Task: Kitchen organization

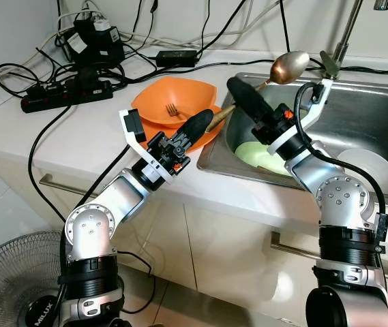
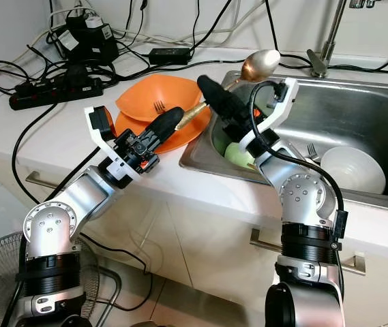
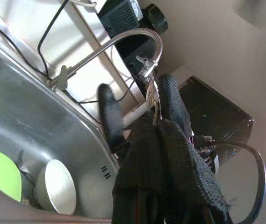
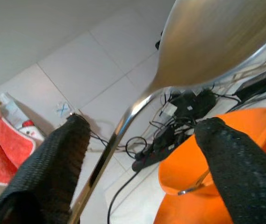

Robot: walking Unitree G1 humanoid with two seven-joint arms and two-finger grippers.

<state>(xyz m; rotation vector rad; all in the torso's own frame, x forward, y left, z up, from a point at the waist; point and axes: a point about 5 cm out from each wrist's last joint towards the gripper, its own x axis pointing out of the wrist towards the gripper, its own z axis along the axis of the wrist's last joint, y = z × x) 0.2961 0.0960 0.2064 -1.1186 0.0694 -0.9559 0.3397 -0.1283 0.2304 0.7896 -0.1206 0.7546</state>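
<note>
Both silver arms are raised and bent inward. The left tool (image 1: pixel 206 120) is held with fingers together; the right tool (image 4: pixel 147 154) is spread apart.

A fork (image 1: pixel 172 110) lies in the bowl (image 1: pixel 180 92) left of the sink (image 1: pixel 357 109); a plate (image 1: pixel 256 155) and perhaps another bowl (image 1: pixel 371 170) sit inside the sink.

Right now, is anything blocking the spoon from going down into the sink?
Nothing visible blocks it. The spoon, held by the left gripper, is over the sink's left edge; the open right gripper straddles its handle. A green plate lies below.
</note>
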